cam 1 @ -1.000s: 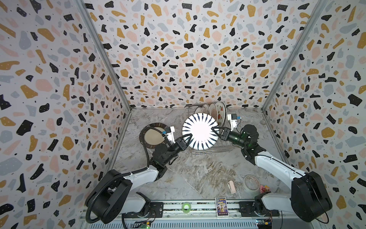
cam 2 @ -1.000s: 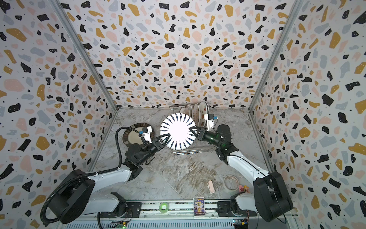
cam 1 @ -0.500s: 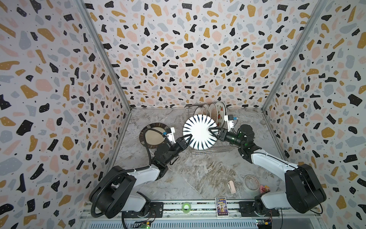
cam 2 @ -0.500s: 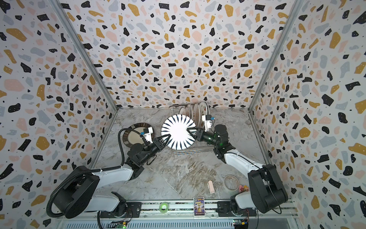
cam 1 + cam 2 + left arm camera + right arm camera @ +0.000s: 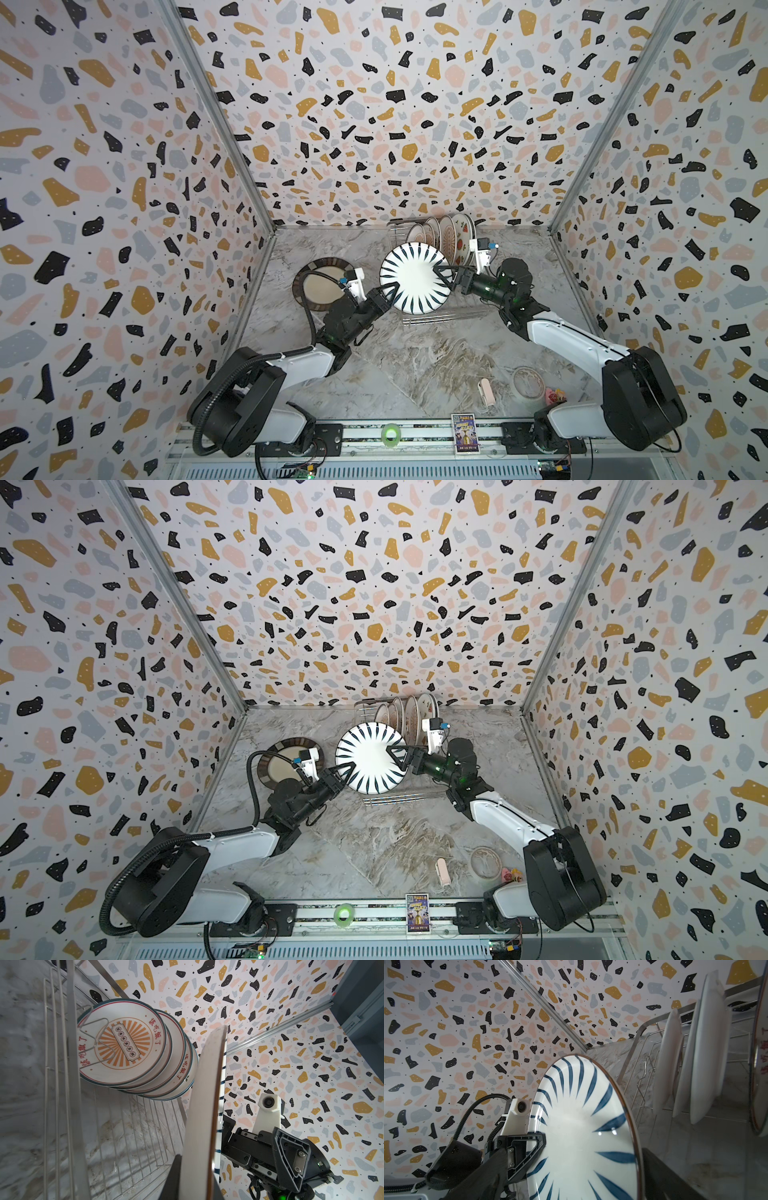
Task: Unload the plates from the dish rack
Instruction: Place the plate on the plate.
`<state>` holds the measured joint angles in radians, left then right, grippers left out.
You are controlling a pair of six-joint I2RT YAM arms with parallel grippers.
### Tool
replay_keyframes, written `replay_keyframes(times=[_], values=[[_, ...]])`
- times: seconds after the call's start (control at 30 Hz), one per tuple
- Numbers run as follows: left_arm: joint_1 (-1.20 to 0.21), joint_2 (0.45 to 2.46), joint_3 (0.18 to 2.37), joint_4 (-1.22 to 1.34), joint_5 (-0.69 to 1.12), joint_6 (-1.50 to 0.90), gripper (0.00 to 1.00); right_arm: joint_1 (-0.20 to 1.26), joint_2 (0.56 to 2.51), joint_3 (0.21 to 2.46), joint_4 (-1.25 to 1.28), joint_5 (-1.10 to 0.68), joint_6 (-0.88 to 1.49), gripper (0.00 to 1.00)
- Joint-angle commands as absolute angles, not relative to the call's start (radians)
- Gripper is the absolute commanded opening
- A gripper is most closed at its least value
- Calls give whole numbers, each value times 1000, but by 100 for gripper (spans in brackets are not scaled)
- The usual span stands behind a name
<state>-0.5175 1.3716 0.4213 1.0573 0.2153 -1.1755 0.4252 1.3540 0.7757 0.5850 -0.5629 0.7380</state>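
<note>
You have one plate out already: the brown-rimmed plate (image 5: 318, 286) lies flat on the tabletop (image 5: 415, 365) at about 10 o'clock, well apart from the dish rack (image 5: 436, 319), which stands at about 12 o'clock near the back wall. The second one, the striped plate (image 5: 415, 282), is in the air over the near part of the rack, between your two arms; I judge this plate as half done, lifted out but not yet put down.

The left pincer (image 5: 388, 296) is closed tight on the plate's rim at about 8 o'clock, and this pincer alone carries it. The right pincer (image 5: 441, 277) is at about 3 o'clock of the plate with its jaws spread wide, one on each side of the rim; it grips nothing.

In the rack at least five plates, as far as I can count in both top views, stand on edge between the prongs at the far end, close one behind the other. The watermelon plate (image 5: 462, 239) is the last one toward 3 o'clock; the sunburst plate (image 5: 122, 1043) with red letters faces the left wrist camera. The near part of the rack shows only bare bars.

So what is left for you, by my judgement: to set the striped plate down on the tabletop, and then to take out those in the rack.
</note>
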Motion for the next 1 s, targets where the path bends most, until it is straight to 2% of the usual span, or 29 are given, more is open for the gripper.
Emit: replay_keyframes(times=[0.0,0.13,0.23,0.3,0.6,0.7,0.97], values=[[-481,1309,421,1210,190,-1195,0,429,1282,791,557,-474,677,99],[-429,1250,395,1157,162,-1189,0,468,1257,815,486,-354,597,99],[-387,1201,376,1113,142,-1182,0,552,1263,872,383,-190,504,99],[-356,1174,363,1085,140,-1183,0,598,1273,892,374,-141,461,99],[-181,1067,306,976,110,-1179,0,768,1409,1016,378,-54,276,99],[-125,1058,291,967,119,-1198,0,793,1476,1076,379,-95,274,99],[-28,1060,272,909,51,-1195,0,891,1665,1261,312,20,216,99]])
